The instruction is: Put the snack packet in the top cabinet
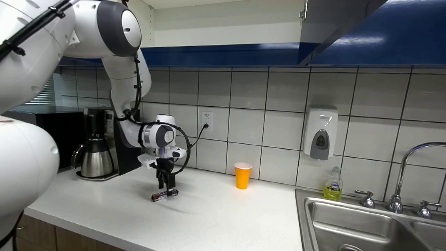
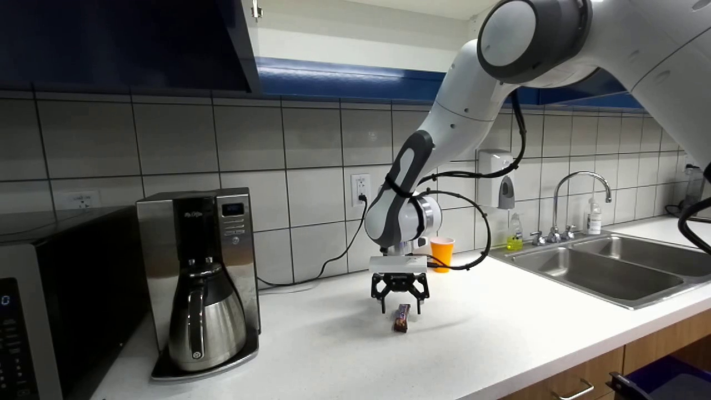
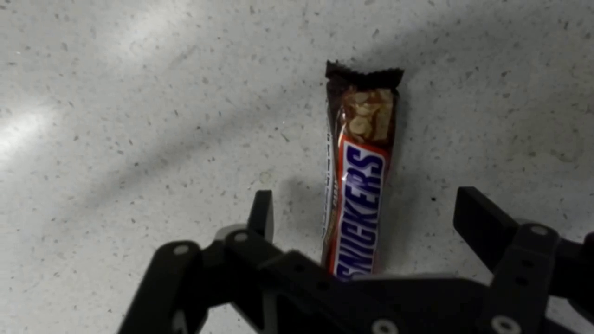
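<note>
The snack packet (image 3: pixel 359 195) is a dark brown Snickers wrapper lying flat on the white counter; it also shows in both exterior views (image 1: pixel 159 196) (image 2: pixel 401 319). My gripper (image 3: pixel 364 197) points down over it, open, with one finger on each side of the packet and a gap to both. The packet's near end is hidden behind the gripper body in the wrist view. In both exterior views the gripper (image 1: pixel 165 191) (image 2: pixel 401 310) is low, close to the counter. The top cabinet (image 1: pixel 223 55) (image 2: pixel 355 78) hangs above, open, with a white interior and blue edge.
An open cabinet door (image 1: pixel 352 38) (image 2: pixel 236 50) swings outward. An orange cup (image 1: pixel 243 177) stands near the tiled wall. A coffee maker (image 2: pixel 158 250) and a microwave (image 2: pixel 83 289) stand on the counter. A sink (image 1: pixel 348 223), faucet (image 1: pixel 400 170) and soap dispenser (image 1: pixel 320 129) are at the opposite end.
</note>
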`<act>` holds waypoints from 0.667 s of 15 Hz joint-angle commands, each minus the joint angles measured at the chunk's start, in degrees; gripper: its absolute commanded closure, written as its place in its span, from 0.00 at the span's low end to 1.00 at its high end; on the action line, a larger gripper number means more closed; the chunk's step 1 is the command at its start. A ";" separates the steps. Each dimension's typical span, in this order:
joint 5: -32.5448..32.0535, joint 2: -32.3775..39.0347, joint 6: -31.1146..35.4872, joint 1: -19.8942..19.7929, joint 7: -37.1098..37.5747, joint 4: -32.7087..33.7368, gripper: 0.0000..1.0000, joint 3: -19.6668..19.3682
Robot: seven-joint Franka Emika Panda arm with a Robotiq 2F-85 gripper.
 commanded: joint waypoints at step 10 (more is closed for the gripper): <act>-1.80 2.03 -2.56 0.50 1.82 3.10 0.14 -0.50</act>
